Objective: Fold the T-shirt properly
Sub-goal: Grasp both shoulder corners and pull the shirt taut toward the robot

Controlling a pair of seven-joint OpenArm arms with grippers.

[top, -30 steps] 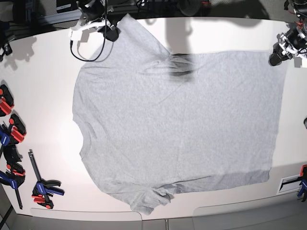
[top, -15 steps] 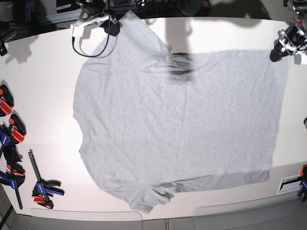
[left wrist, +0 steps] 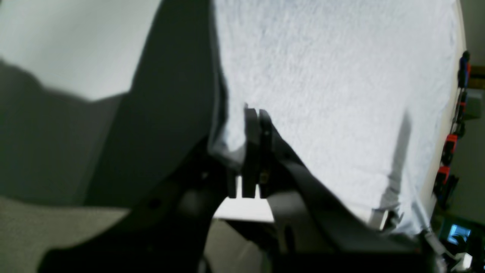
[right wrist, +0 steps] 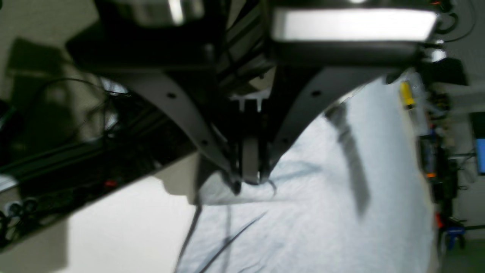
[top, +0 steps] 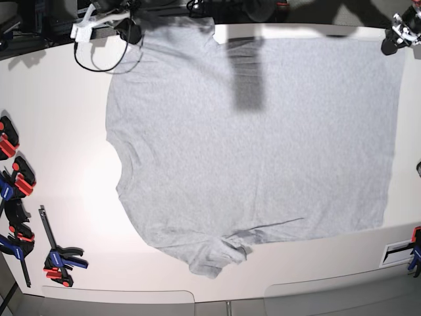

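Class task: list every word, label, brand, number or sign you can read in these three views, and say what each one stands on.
No text can be read anywhere.
T-shirt: the grey side facing up is plain, no lettering shows.
White label at the table's edge: dark marks, too small to read.
Blue screen in the left wrist view: blurred, unreadable.

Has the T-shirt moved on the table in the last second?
Yes. The T-shirt has slid toward the far table edge; its top edge now reaches that edge, and its lower sleeve sits farther from the near edge.
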